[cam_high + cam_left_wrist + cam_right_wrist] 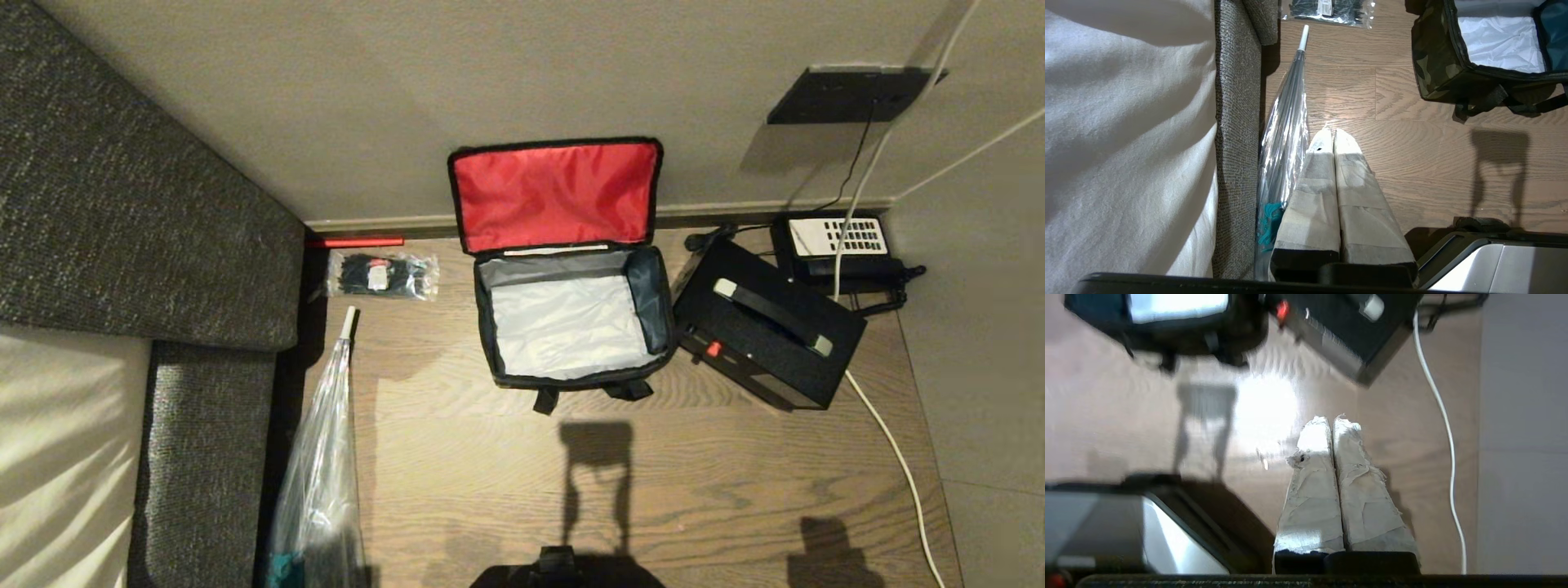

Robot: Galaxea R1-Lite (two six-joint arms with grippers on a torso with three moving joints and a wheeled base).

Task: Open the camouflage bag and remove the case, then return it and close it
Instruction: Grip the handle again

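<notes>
camouflage bag point(571, 327) lay open, empty | case point(767, 327) beside it | right gripper point(1333, 420) pinched together, holding nothing | best grabbed by strap, lowered in flat

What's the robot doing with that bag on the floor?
Right now it holds nothing. The camouflage bag sits open on the wooden floor, its red lid up against the wall, and it looks empty inside. The case lies on the floor beside it. The left gripper and right gripper are both shut, hanging above the floor.
</notes>
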